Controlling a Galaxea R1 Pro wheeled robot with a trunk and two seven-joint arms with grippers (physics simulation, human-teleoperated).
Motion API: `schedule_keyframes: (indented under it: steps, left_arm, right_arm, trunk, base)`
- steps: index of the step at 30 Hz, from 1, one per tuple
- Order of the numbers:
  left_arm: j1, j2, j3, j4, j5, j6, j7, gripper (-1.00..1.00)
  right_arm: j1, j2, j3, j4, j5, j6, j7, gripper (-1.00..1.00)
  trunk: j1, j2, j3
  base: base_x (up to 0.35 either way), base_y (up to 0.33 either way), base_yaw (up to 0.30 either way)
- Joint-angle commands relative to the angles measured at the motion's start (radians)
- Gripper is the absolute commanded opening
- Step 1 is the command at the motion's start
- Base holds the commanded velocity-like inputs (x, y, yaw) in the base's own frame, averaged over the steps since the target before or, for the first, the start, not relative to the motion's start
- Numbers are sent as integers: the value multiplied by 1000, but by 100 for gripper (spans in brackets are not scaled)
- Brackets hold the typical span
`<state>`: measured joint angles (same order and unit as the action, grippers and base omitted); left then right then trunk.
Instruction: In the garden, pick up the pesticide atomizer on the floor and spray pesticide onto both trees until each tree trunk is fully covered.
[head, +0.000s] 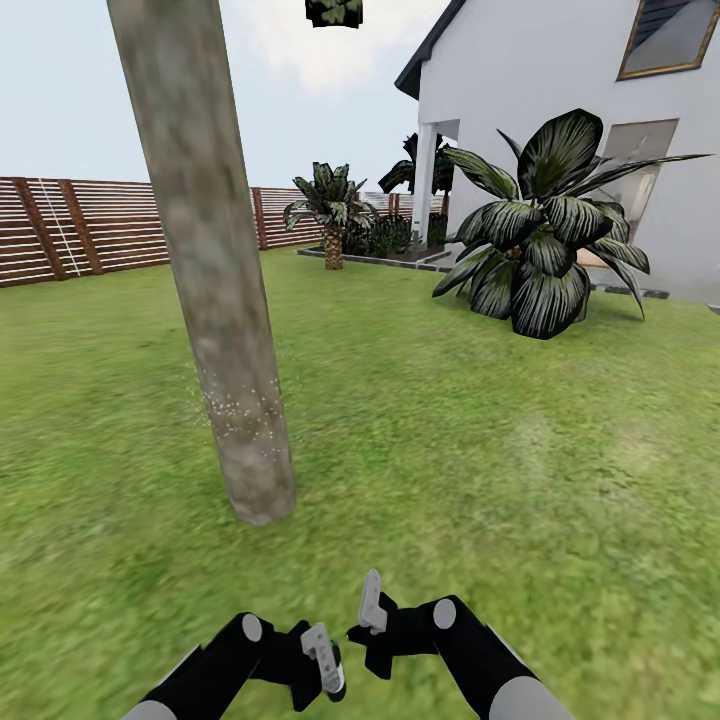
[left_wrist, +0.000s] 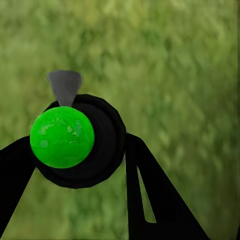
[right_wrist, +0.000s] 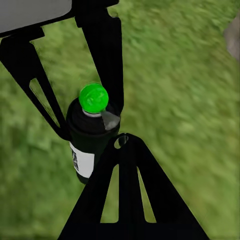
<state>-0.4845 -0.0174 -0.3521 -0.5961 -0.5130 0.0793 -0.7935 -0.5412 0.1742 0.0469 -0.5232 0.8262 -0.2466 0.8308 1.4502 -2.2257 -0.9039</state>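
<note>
A thick, pale grey-brown tree trunk with mottled bark rises from the green grass lawn at the left of the head view, leaning slightly, with a scrap of dark blocky leaves high above it. A cloud of tiny whitish pesticide specks dots the lower part of the trunk and the air just beside it. Low in that view both black arms meet near the middle: the left gripper and the right gripper sit close together above the grass. In the left wrist view the slim black pesticide atomizer, its top showing bright green, sits between the left gripper's two black fingers, which are closed against its sides, with a small grey nozzle pointing away. In the right wrist view the same bottle with its white label stands clamped in the other arm's fingers, beyond the right gripper's own dark finger; whether the right gripper is open or closed I cannot tell. Behind the lawn runs a reddish-brown slatted wooden fence, and to the right stand a striped broad-leaf plant and a white house.
</note>
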Motion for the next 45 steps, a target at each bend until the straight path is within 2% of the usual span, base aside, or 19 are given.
schedule_keyframes:
  steps: [1, 17, 33, 45]
  left_arm:
    - [0, -3, 0, -2, -2, 8, -4, -100]
    - [-18, -29, 1, -14, -3, 10, -3, -100]
    - [-19, -32, 2, -13, -1, 10, -4, -100]
    - [-19, -45, 1, -5, -1, 10, -4, -100]
  right_arm:
    - [0, 0, -1, -1, 10, -6, 1, -100]
    - [0, 0, -1, -1, 10, -6, 1, -100]
    - [0, 0, -1, -1, 10, -5, 1, -100]
    - [0, 0, -1, -1, 10, -5, 0, -100]
  trunk:
    - [0, 0, -1]
    - [0, 0, -1]
    - [0, 0, -1]
    - [0, 0, -1]
  base:
    - [0, 0, 0]
    - [0, 0, 0]
    - [0, 0, 0]
    - [0, 0, 0]
